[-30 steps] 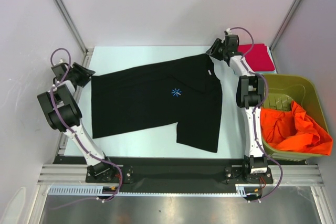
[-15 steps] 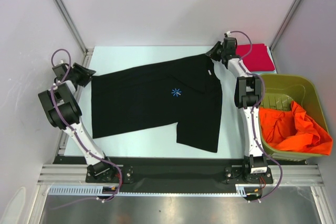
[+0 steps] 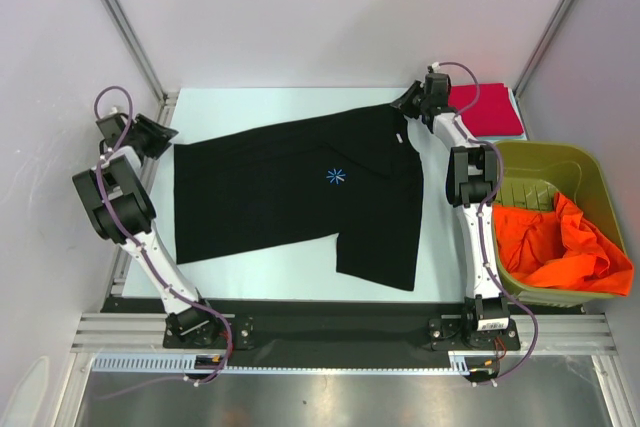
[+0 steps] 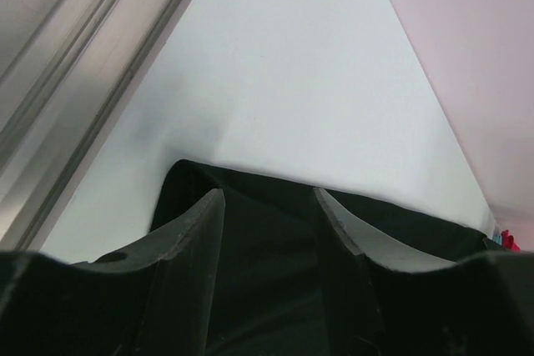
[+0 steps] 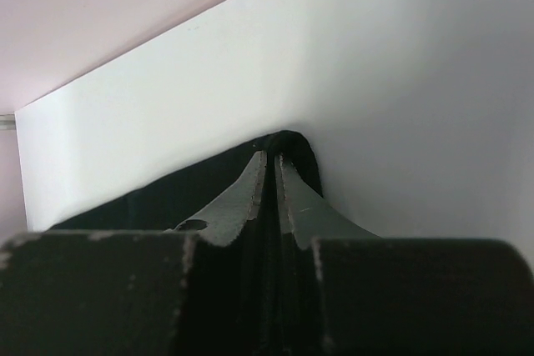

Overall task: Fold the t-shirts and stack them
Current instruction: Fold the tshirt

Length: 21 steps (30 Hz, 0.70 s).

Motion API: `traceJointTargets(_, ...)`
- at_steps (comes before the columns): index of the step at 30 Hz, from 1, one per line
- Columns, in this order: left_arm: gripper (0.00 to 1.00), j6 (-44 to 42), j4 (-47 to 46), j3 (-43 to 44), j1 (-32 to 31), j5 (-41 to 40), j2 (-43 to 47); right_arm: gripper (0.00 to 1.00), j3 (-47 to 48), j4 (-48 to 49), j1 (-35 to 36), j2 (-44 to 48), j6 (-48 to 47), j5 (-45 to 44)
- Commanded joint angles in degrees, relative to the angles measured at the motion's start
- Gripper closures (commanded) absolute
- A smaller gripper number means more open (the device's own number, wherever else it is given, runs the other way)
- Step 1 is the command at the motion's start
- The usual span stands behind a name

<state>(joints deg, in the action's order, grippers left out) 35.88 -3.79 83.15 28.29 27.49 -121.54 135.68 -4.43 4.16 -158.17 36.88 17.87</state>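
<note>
The black t-shirt point(image 3: 290, 192) with a blue asterisk mark point(image 3: 336, 176) lies spread across the table, one part folded over at the near right. My left gripper point(image 3: 165, 139) is open at the shirt's far-left corner. In the left wrist view its fingers point(image 4: 269, 198) straddle the black cloth point(image 4: 267, 239) without closing on it. My right gripper point(image 3: 405, 102) is shut on the shirt's far-right corner. In the right wrist view the jaws point(image 5: 272, 156) pinch a raised fold of black cloth point(image 5: 158, 193). A folded red t-shirt point(image 3: 490, 110) lies at the far right. An orange t-shirt point(image 3: 560, 242) is bunched in the bin.
The olive-green plastic bin point(image 3: 565, 162) stands at the right edge, beside the right arm. Aluminium frame posts and pale walls close in the table on the left, right and back. White tabletop point(image 3: 270, 267) shows in front of the shirt.
The left gripper has drawn back slightly toward the far-left corner. The right gripper has shifted a little and closed on the corner. The shirt has barely moved.
</note>
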Motion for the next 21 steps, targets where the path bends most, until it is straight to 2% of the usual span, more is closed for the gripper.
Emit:
traceJointTargets(1,0.48,-3.0,2.21,2.63,0.1,-1.91,-0.28,0.9,2.84,1.97,-0.03,-0.65,0.29,-0.03)
traceJointTargets(15,0.48,-3.18,3.09,3.77,-0.26,-0.24,-3.18,0.92,2.49,2.32,-0.21,-0.83,0.64,0.76)
traceJointTargets(18,0.51,-2.48,2.83,3.94,-0.26,-0.41,-3.79,0.92,2.57,2.32,-0.3,-0.83,1.08,1.03)
traceJointTargets(21,0.58,-2.13,2.65,4.91,-0.26,-0.41,-4.76,0.93,2.58,2.49,-0.3,-0.65,1.17,0.85)
